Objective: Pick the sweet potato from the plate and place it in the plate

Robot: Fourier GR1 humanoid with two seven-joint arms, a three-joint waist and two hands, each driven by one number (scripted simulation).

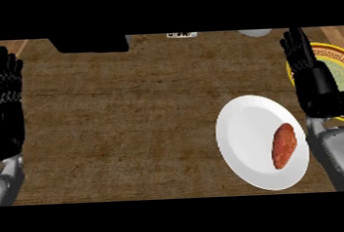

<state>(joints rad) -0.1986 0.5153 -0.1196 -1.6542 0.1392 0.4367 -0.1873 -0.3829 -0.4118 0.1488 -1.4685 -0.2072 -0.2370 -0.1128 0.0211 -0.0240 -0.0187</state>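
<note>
Lying on the white plate [251, 134], the sweet potato [284, 145] sits toward that plate's right side, untouched, so the pick has not begun. Nearest the view's lower edge the grey forearms come in, one well left of the white plate, one just to its right. Beyond the white plate's right rim the right hand [307, 70] stands with fingers straight and relaxed, holding nothing, its palm partly covering the yellow-rimmed plate [338, 57] further right, which I judge to be the target. Well to the white plate's left, the left hand [2, 88] rests open, fingers up, also holding nothing. The risks, as I judge them: the potato is long and rounded, so fingers closing off its middle could roll it toward the rim; a hand coming down low could knock the white plate along the counter [132, 115]; and the two plates lie close together, so a short carry might catch the far plate's edge.
</note>
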